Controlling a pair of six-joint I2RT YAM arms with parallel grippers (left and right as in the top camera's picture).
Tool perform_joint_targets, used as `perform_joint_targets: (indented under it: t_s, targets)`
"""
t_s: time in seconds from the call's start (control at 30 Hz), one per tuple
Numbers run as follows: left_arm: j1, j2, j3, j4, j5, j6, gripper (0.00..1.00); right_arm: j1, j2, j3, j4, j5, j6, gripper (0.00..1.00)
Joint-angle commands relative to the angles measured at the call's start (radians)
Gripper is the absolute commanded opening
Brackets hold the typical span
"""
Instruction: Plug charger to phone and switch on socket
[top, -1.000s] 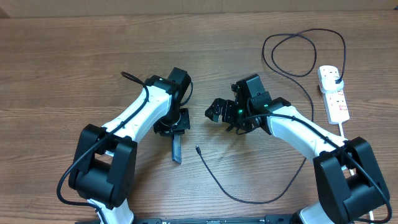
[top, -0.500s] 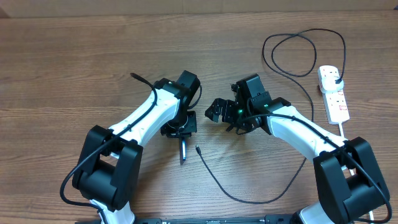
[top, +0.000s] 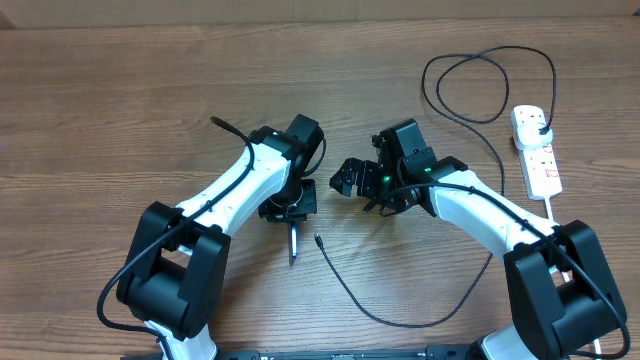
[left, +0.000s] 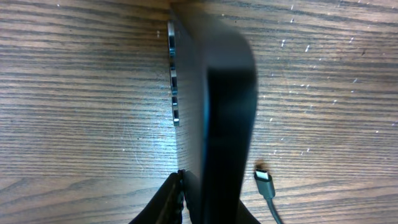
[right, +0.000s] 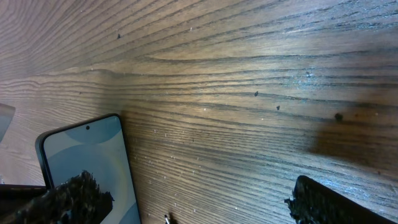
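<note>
Overhead, the left gripper (top: 290, 214) pinches the phone (top: 293, 243), seen edge-on as a thin sliver. The left wrist view shows the charger (left: 265, 185) tip just beside it. Only the right wrist view shows the phone's lit screen, with the right gripper (right: 198, 200) spread wide.

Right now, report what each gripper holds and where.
Left gripper clamps the phone, on edge, across its faces, away from the lenses. Right gripper holds nothing.
</note>
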Motion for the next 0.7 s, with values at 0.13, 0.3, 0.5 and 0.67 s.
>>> perform_joint_targets:
  t_s: [0.13,0.3,0.5,0.67]
  targets:
    - [-0.003,-0.005,-0.016,0.004,-0.011,-0.021,0.2,-0.002,-0.007,-0.008,0.003,0.01,-0.008,1.0]
    - [-0.003,-0.005,-0.041,0.018,-0.011,-0.033,0.17,-0.002,-0.007,-0.008,0.003,0.01,-0.008,1.0]
    - [-0.003,-0.005,-0.047,0.023,-0.026,-0.033,0.13,-0.002,-0.007,-0.008,0.003,0.01,-0.008,1.0]
    - [-0.003,-0.005,-0.047,0.023,-0.038,-0.032,0.09,-0.002,-0.007,-0.008,0.003,0.01,-0.008,1.0]
